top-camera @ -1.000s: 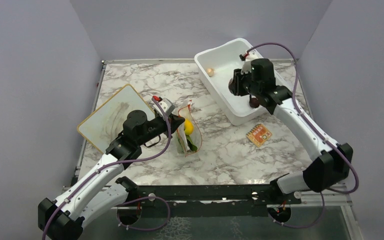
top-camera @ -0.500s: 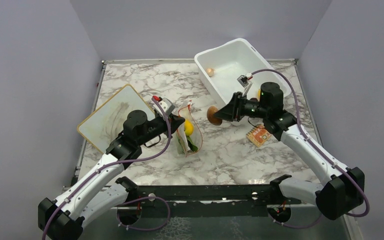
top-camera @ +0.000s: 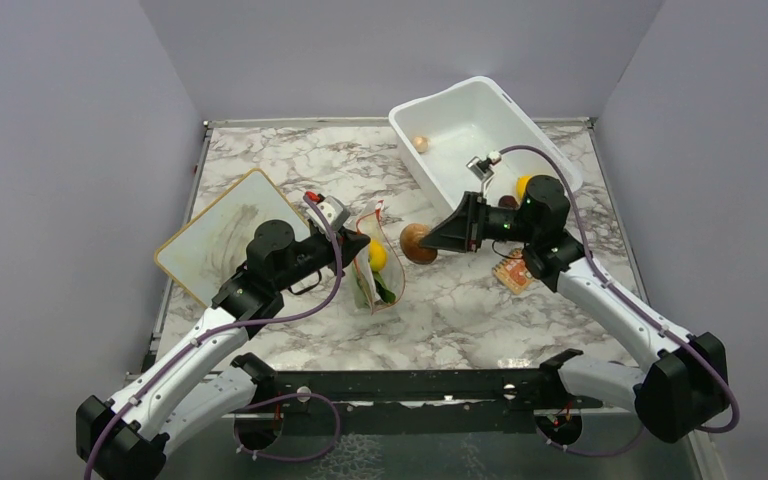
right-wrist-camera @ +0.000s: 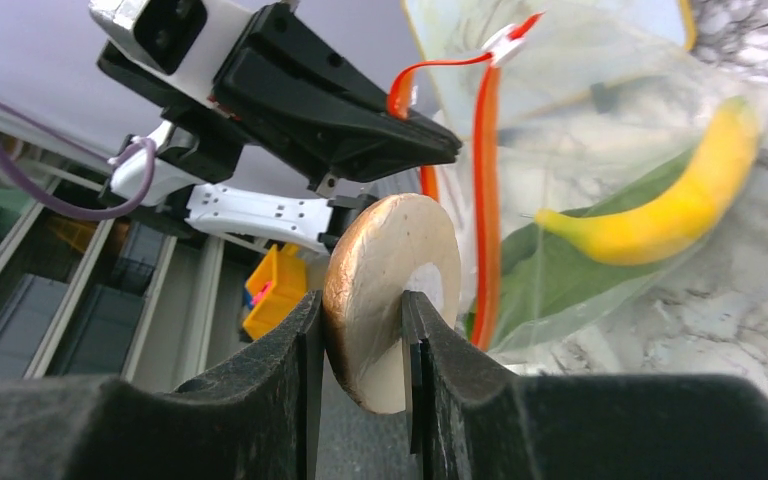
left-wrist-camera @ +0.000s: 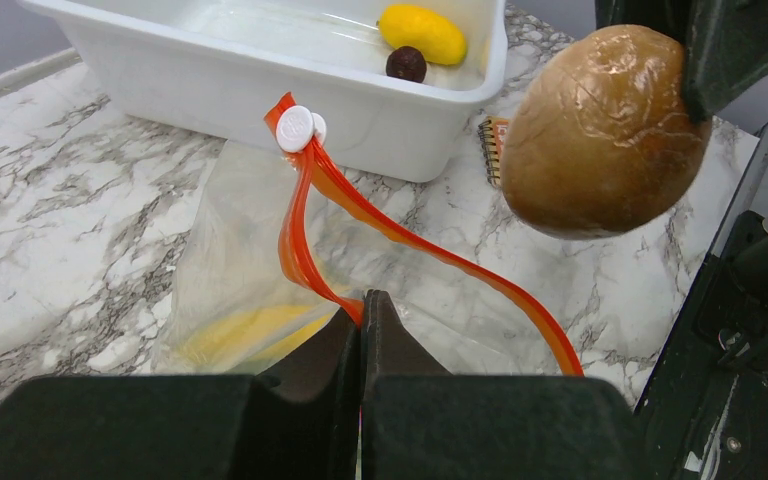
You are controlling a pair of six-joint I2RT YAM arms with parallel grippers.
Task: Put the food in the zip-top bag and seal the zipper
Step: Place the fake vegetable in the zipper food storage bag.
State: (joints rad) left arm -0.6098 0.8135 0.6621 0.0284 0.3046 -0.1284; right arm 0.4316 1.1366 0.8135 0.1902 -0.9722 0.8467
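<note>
Nearest the bases, the left gripper (left-wrist-camera: 362, 300) is clenched on the zipper (left-wrist-camera: 410, 235), pinching the red-orange strip so the mouth of the zip-top bag (top-camera: 375, 270) stands up off the marble table (top-camera: 460, 300). Inside the bag lie a yellow banana (right-wrist-camera: 670, 205) and a dark-green leaf (right-wrist-camera: 570, 270). Just right of the bag's mouth, the right gripper (top-camera: 428, 238) grasps a round brown piece (top-camera: 415, 243) edge-on between its fingers. It seems clear of the plastic, though the overhead view is too coarse to be sure. A small orange patterned square (top-camera: 513, 275) lies under the right arm. Left of the bag lies a white board (top-camera: 220, 235). Farthest back, the white tub (top-camera: 430, 170) holds a yellow oval fruit (left-wrist-camera: 422, 30), a small dark round piece (left-wrist-camera: 406, 63) and a small beige piece (top-camera: 420, 143).
</note>
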